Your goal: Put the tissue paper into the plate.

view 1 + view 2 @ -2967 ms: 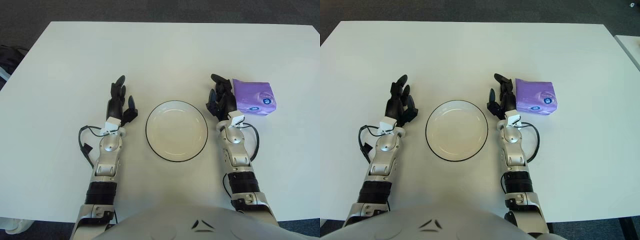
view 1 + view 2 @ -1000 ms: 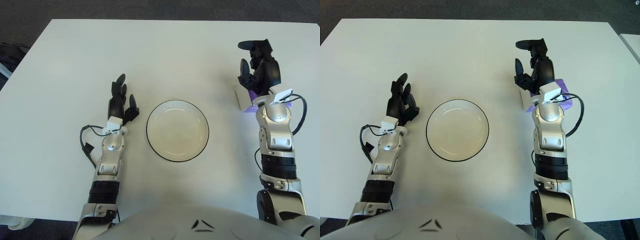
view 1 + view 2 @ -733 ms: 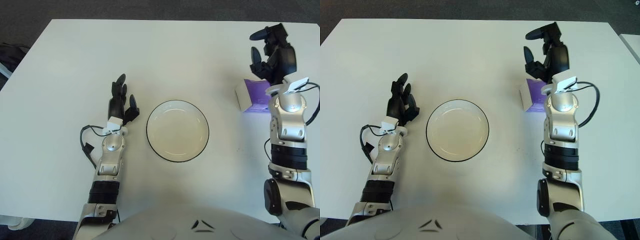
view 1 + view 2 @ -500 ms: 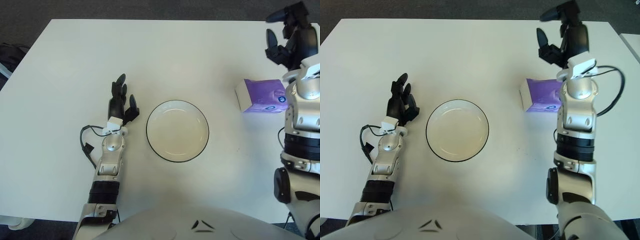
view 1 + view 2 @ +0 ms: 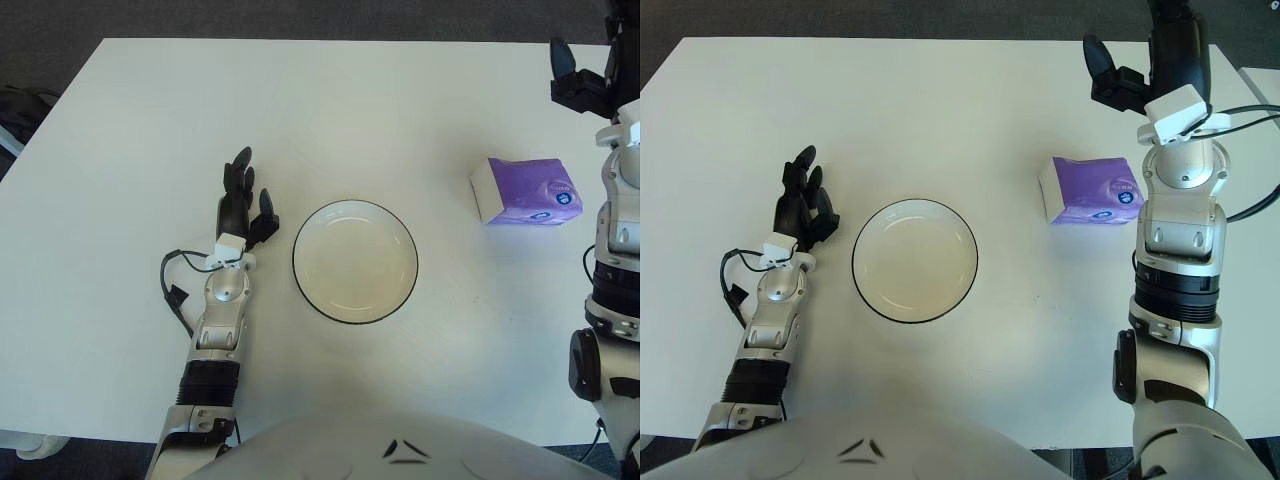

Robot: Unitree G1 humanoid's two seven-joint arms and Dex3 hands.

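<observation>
A white plate (image 5: 355, 262) with a dark rim sits at the table's middle, with nothing in it. The purple tissue pack (image 5: 525, 190) lies flat on the table to the plate's right, with its white end toward the plate. My right hand (image 5: 1137, 62) is raised beyond the pack at its far right side, fingers spread, holding nothing and not touching the pack. My left hand (image 5: 241, 202) shows just left of the plate, fingers stretched out and holding nothing.
The white table (image 5: 330, 110) extends well beyond the plate, with dark floor past its far and left edges. A black cable (image 5: 172, 290) loops beside my left wrist.
My right hand has swung from beside the plate, up over the tissue pack, to the far right. The pack now lies uncovered. The left hand has not moved.
</observation>
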